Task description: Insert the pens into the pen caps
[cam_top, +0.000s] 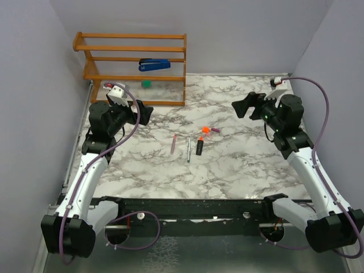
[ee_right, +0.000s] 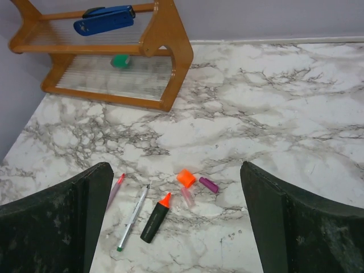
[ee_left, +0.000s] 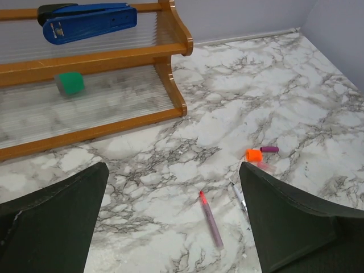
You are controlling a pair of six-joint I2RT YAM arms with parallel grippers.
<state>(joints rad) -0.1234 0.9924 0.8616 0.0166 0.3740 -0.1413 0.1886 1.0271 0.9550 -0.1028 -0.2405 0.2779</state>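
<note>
Three pens lie in the middle of the marble table: a thin pink pen (cam_top: 173,144) (ee_left: 211,219) (ee_right: 115,189), a thin grey pen (cam_top: 189,150) (ee_right: 132,217) (ee_left: 238,196), and a short black marker (cam_top: 199,146) (ee_right: 155,218) with an orange tip. Just behind them lie the orange cap (cam_top: 206,130) (ee_left: 253,154) (ee_right: 185,178), the purple cap (cam_top: 215,130) (ee_left: 269,149) (ee_right: 208,185) and a pale pink cap (ee_right: 187,197). My left gripper (cam_top: 147,112) (ee_left: 173,222) is open and empty, raised left of the pens. My right gripper (cam_top: 240,108) (ee_right: 176,222) is open and empty, raised to their right.
A wooden rack (cam_top: 133,68) (ee_left: 170,57) (ee_right: 165,45) stands at the back left, holding a blue stapler (cam_top: 154,64) (ee_left: 85,21) (ee_right: 105,19) on its upper shelf and a small green object (cam_top: 146,83) (ee_left: 70,83) (ee_right: 120,60) below. Grey walls bound the table.
</note>
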